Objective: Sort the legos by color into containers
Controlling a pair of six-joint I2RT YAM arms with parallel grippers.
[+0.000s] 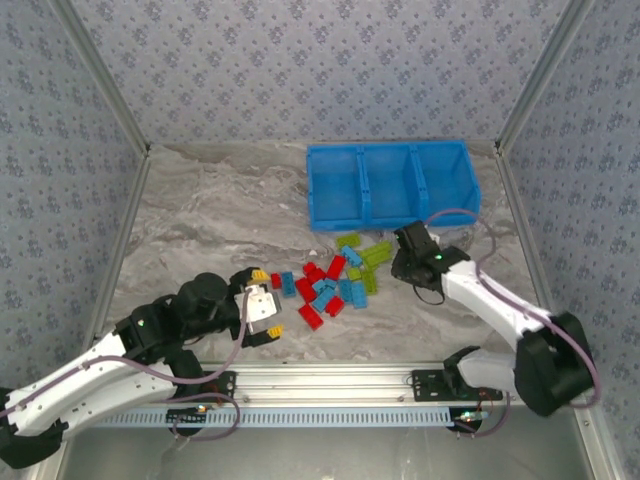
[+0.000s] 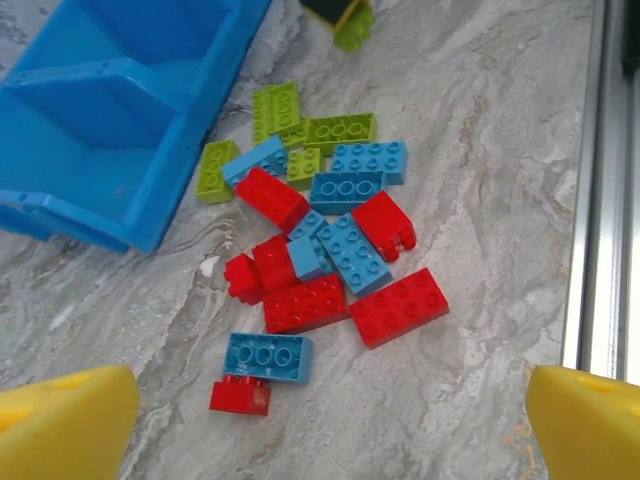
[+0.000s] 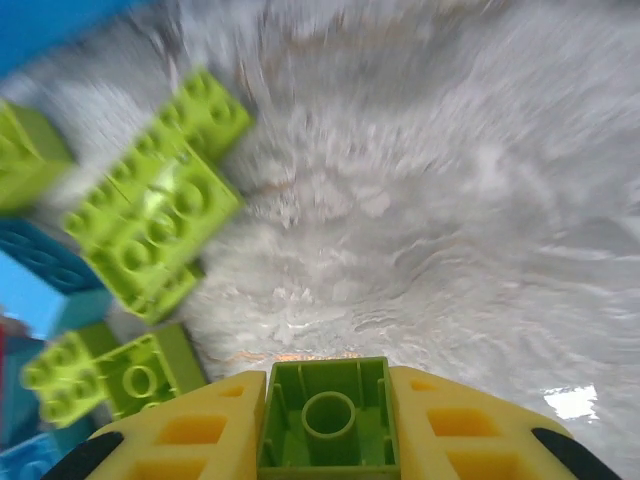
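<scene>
Several red, light blue and yellow-green legos [image 1: 335,278] lie in a loose pile on the marble table, just in front of the blue three-compartment containers [image 1: 390,150]. My right gripper [image 1: 408,250] is at the pile's right edge, shut on a small yellow-green lego [image 3: 328,430] whose hollow underside faces the camera. More yellow-green legos [image 3: 150,225] lie to its left. My left gripper [image 1: 266,303] is left of the pile, open and holding nothing. In the left wrist view the pile [image 2: 320,250] spreads ahead between the yellow fingers [image 2: 65,425], with the containers [image 2: 110,110] at upper left.
An aluminium rail [image 1: 330,378] runs along the near table edge and also shows at the right of the left wrist view [image 2: 600,200]. Patterned walls with metal posts enclose the table on three sides. Bare marble lies left of the pile and behind it.
</scene>
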